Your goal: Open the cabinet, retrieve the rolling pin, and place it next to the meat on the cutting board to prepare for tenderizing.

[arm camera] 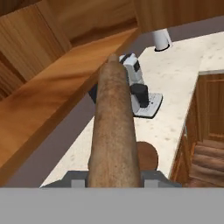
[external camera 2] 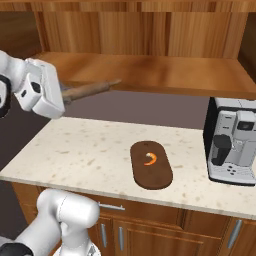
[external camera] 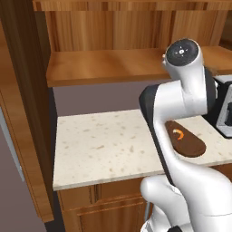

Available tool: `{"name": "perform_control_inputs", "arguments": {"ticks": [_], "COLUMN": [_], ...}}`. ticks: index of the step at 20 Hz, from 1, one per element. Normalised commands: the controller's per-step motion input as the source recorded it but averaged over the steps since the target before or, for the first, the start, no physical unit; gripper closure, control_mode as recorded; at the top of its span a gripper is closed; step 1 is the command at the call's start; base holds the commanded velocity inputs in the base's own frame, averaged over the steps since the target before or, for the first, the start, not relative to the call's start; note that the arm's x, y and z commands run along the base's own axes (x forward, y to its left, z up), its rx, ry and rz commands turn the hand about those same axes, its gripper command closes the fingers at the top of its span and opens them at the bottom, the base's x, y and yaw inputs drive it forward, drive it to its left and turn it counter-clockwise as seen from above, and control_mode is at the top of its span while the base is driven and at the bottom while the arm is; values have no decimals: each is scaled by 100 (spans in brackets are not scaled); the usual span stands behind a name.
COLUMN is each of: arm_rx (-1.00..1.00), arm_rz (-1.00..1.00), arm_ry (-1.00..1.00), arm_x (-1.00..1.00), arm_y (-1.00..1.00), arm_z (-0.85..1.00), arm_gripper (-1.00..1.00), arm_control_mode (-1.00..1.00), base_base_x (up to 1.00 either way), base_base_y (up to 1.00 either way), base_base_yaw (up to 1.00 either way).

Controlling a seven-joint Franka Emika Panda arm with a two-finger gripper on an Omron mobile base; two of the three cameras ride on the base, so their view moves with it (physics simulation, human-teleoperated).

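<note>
Both jaws clamp the rolling pin point(arm camera: 113, 131) lengthwise.

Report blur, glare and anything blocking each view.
Left base view: the arm hides part of the cutting board. Right base view: sharp; soft sheen on the shelf. Hand view: the rolling pin, very close, looks oversized and soft.

Even, diffuse rendered light filled the kitchen, with no single visible source and no glare. The pale speckled tabletop point(external camera 2: 85, 150) was the brightest surface, while the wall strip beneath the cabinet point(external camera: 113, 63) shelf sat in dull grey shade. Shadows stayed soft and faint; the cutting board point(external camera 2: 151, 165) cast almost none. Both base views were sharp to the edges. In the hand view, the rolling pin point(arm camera: 114, 131) loomed close, its grain coarse and slightly soft.
</note>
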Motion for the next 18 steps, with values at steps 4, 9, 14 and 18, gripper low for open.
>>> {"name": "perform_control_inputs", "arguments": {"ticks": [4,9,14,18], "arm_rx": [5,6,8,10], "arm_rz": [-21,-15,-7,0], "arm_ry": [0,0,3,6], "arm_x": [-93,-65,-34,-7], "arm_y": [-20,-31,-34,-37], "arm_z": [-7,-14,-23,-35], "arm_gripper": [100,100,100,100], "arm_control_mode": [-100,-100,-100,-100], "base_base_x": [0,0,0,0], "base_base_y": [0,0,0,0], "base_base_yaw": [0,0,0,0]}}
